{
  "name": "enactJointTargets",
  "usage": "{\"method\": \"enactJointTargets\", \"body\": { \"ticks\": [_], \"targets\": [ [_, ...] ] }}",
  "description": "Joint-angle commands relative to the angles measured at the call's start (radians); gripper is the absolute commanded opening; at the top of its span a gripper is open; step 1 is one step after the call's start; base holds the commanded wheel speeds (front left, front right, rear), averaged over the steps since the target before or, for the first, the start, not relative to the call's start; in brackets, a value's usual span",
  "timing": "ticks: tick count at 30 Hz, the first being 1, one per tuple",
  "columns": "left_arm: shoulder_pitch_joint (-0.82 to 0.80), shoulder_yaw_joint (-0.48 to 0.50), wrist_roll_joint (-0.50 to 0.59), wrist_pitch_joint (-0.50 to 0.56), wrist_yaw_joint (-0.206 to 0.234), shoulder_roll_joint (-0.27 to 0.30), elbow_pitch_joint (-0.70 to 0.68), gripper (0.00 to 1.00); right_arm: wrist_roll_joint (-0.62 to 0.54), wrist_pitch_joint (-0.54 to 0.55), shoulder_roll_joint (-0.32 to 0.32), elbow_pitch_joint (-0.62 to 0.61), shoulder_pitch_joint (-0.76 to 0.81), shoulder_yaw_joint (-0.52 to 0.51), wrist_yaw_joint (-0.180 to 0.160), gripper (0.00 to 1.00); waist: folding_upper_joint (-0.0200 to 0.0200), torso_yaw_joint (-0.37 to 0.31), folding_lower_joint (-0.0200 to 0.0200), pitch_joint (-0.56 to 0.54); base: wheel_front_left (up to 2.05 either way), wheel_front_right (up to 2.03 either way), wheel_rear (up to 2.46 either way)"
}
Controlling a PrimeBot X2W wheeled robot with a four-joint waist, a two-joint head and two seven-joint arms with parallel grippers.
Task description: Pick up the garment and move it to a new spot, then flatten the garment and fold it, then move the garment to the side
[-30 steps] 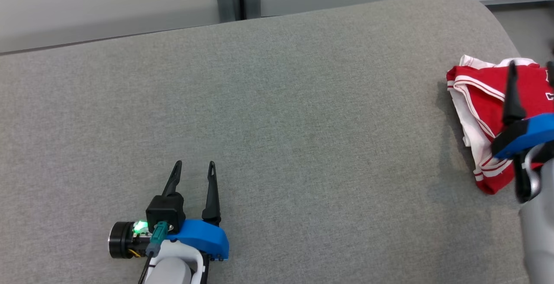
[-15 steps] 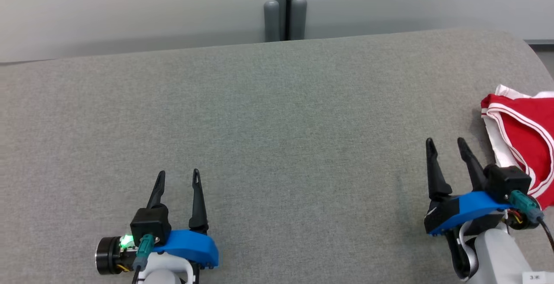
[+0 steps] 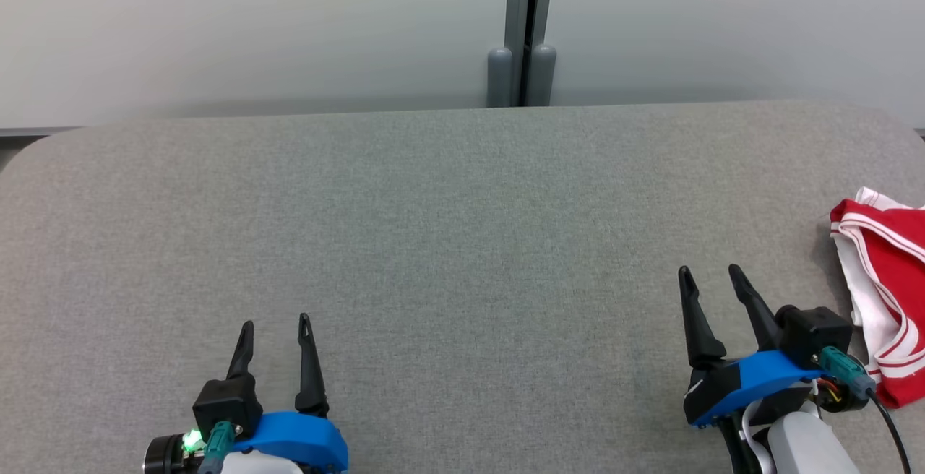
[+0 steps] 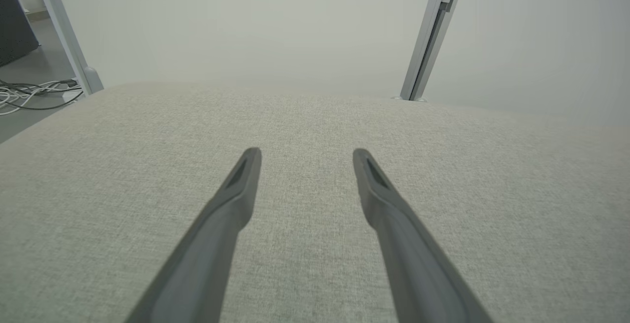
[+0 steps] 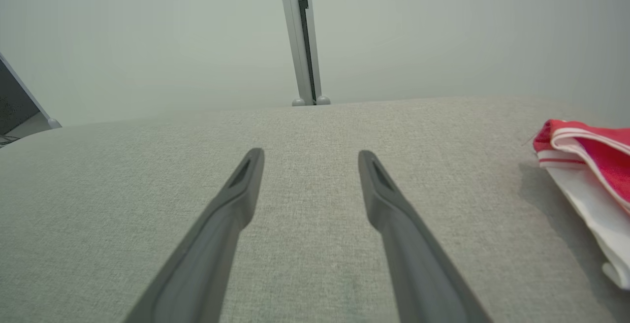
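The garment (image 3: 885, 293) is red with white bands, folded into a small bundle at the right edge of the grey padded table (image 3: 462, 243); its near corner also shows in the right wrist view (image 5: 590, 165). My right gripper (image 3: 710, 275) stands open just left of it, apart from the cloth, with nothing between its fingers (image 5: 241, 190). My left gripper (image 3: 276, 324) is open too, low at the left over bare table, fingers (image 4: 241, 185) empty.
A pale wall with a grey vertical post (image 3: 522, 29) rises behind the table's far edge. The table's left corner is rounded (image 3: 43, 149). Cables lie on the floor (image 4: 29, 96) beyond the left edge.
The head camera has swung, shifting the whole picture right and down. My right gripper has drawn back off the garment and now rests open to its left. The left gripper has turned and risen a little.
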Motion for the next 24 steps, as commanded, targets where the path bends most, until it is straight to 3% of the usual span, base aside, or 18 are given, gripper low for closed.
{"method": "enactJointTargets", "body": {
  "ticks": [1,12,13,17,24],
  "targets": [
    [0.008,0.005,-0.001,-0.005,-0.004,-0.001,-0.007,1.00,0.007,-0.003,-0.001,0.002,0.016,0.006,0.000,1.00,0.0000,0.001,0.0001,-0.009,0.00,0.00,0.00],
    [0.050,0.050,-0.025,-0.005,-0.042,-0.001,-0.036,1.00,0.033,-0.003,-0.001,0.011,0.037,0.026,0.000,1.00,0.0000,0.005,0.0001,-0.050,0.00,0.00,0.00],
    [0.043,0.045,-0.024,0.001,-0.042,0.000,-0.032,0.00,0.026,0.001,0.001,0.011,0.024,0.027,0.000,0.00,-0.0001,0.006,0.0001,-0.050,0.00,0.00,0.00],
    [0.063,0.041,-0.026,0.006,-0.043,0.000,0.000,0.00,0.028,0.009,0.003,0.044,0.042,0.027,0.000,0.00,0.0000,0.006,0.0002,-0.051,0.00,0.00,0.00],
    [0.053,0.064,-0.140,0.038,-0.062,0.000,-0.010,0.00,0.145,0.046,0.003,0.026,0.044,0.008,0.000,0.00,0.0000,0.006,0.0002,-0.053,0.00,0.00,0.00]
  ]
}}
